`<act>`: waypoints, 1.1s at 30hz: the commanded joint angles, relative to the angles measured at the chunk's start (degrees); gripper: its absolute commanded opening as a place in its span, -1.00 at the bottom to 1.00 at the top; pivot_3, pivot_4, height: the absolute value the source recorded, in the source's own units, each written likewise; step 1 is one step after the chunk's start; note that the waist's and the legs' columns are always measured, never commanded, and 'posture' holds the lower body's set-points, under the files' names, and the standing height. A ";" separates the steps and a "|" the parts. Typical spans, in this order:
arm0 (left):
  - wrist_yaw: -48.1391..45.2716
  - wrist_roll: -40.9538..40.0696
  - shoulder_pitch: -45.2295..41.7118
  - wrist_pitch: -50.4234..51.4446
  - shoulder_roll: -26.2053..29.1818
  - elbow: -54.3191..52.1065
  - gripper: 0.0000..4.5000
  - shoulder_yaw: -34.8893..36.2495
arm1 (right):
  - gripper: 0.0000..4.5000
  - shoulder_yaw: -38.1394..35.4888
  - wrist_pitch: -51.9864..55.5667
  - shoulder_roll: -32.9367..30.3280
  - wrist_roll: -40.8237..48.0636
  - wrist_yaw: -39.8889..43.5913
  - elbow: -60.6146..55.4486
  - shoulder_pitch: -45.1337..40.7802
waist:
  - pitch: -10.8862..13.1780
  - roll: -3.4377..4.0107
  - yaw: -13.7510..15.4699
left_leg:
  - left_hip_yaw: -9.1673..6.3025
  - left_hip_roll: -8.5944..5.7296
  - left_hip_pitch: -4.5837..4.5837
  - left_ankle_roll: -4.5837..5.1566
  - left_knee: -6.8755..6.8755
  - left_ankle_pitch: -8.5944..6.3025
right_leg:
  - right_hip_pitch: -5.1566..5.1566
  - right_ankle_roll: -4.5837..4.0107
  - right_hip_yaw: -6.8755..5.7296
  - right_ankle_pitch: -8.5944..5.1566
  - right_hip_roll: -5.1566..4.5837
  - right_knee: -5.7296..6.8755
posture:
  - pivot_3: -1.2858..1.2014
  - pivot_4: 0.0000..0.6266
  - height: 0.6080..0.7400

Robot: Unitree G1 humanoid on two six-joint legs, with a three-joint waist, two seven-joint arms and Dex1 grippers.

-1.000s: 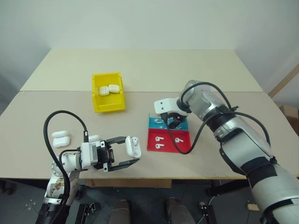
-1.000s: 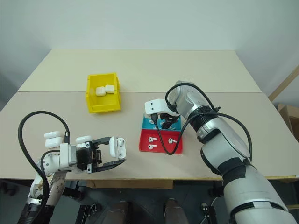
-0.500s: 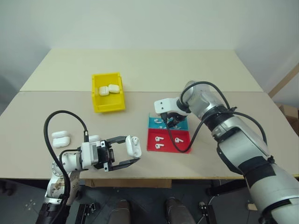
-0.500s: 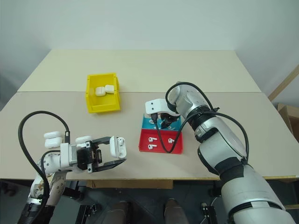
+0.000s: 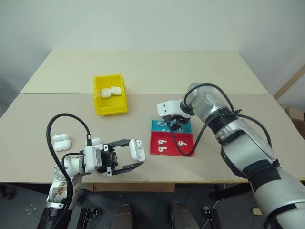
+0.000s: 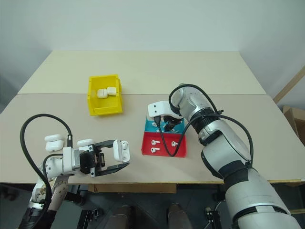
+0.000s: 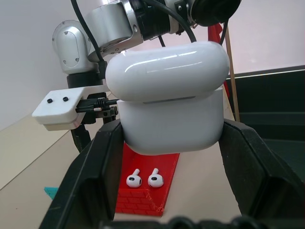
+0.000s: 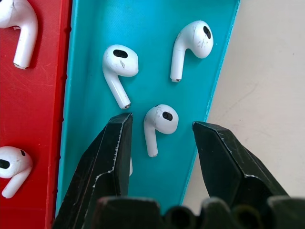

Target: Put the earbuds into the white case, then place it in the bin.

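Fingers point(image 8: 112, 157) of the right gripper point(image 8: 159, 143) stand parted on either side of one earbud point(image 8: 158, 121) lying on the blue half of the tray point(image 8: 90, 71); they bracket it without touching, so nothing is grasped yet, likely lined up for a pinch. Two more earbuds lie just beside it on the blue, others on the red half point(image 5: 171, 143). Left gripper point(image 5: 138, 156), lower left of the head view, is clamped on the white case point(image 5: 137, 149), holding it off the table with the lid ajar, presumably presented so an earbud can be dropped in. Yellow bin point(image 5: 110, 100), upper left of centre, already holds two cases; spare cases point(image 5: 62, 141) lie at the left edge near the left arm. Right arm reaches in from the lower right, wrist bent steeply down over the tray at mid-frame, cable looping beneath it. Left forearm lies low along the table's near edge, gripper pointing across toward the tray, roughly level.
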 commanded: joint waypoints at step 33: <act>1.19 0.25 -1.08 -1.99 0.39 -0.30 0.22 -0.72 | -0.56 -1.19 -1.49 0.12 -0.98 -0.04 -1.56 -0.48 | 0.00 0.00 -0.01 | -0.01 0.00 0.00 0.00 0.00 0.00 | 0.00 0.00 -0.01 0.00 0.00 0.01 | 0.03 -0.52 1.00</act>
